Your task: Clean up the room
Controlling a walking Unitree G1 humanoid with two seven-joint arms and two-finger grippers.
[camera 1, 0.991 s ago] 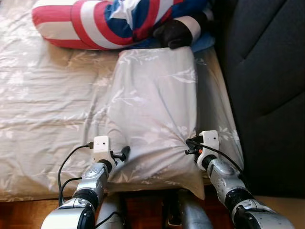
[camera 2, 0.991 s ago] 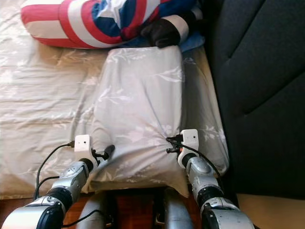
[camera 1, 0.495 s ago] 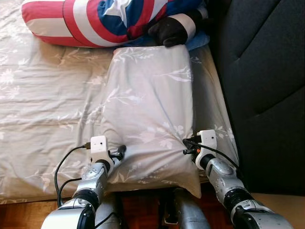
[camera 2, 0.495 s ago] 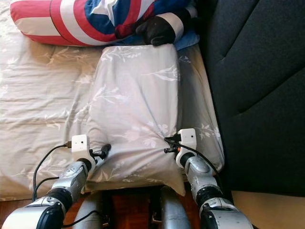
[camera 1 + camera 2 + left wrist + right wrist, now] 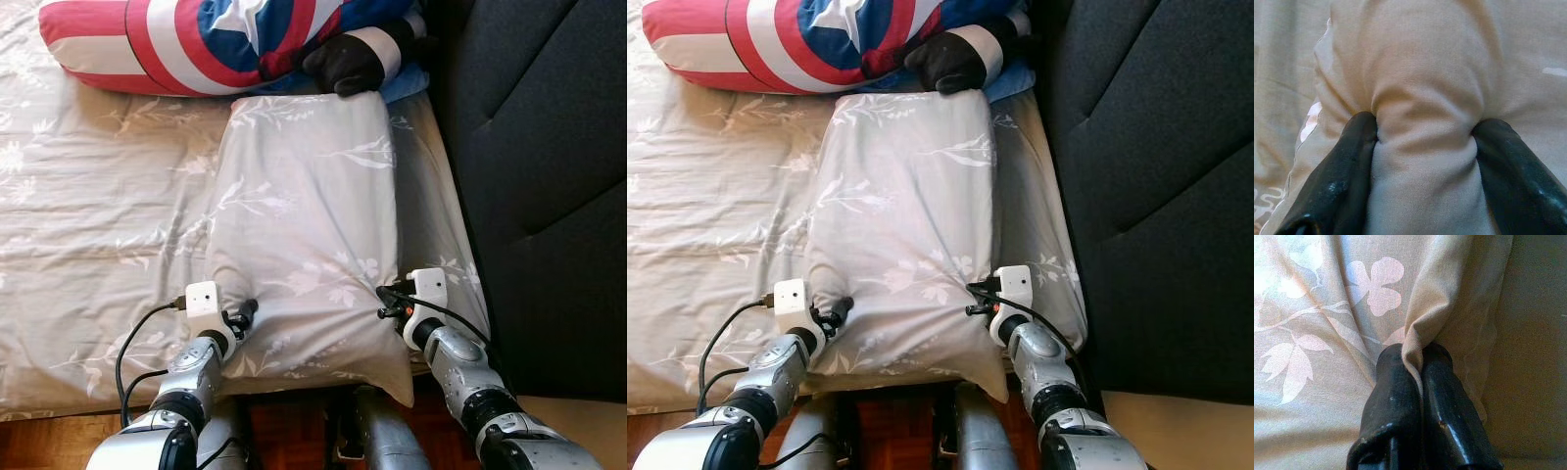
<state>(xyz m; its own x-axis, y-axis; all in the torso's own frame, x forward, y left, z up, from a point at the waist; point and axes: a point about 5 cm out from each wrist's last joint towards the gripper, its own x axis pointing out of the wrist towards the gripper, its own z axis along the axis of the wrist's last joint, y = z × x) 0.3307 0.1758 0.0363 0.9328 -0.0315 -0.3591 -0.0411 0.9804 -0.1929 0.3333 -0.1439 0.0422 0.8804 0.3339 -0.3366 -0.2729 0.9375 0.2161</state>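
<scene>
A grey pillow [image 5: 309, 225] with a white flower print lies lengthwise on the bed [image 5: 88, 215], its near end at the bed's front edge. My left gripper [image 5: 245, 311] is partly open around the pillow's near left corner; in the left wrist view a thick bunch of pillow cloth [image 5: 1422, 132] bulges between its black fingers [image 5: 1337, 181]. My right gripper [image 5: 388, 300] is shut on the pillow's near right edge; in the right wrist view its fingers [image 5: 1396, 401] pinch a thin fold of cloth [image 5: 1415, 340].
A red, white and blue striped cushion [image 5: 196, 44] and a black stuffed shape [image 5: 343, 64] lie at the far end of the bed, touching the pillow's far edge. A dark padded headboard [image 5: 549, 166] runs along the right. Wooden floor [image 5: 39, 446] shows below the bed.
The camera has shifted slightly, so the scene sits a little higher and leftward. Both grippers keep their hold on the pillow's near corners; the pillow lies where it was on the bed.
</scene>
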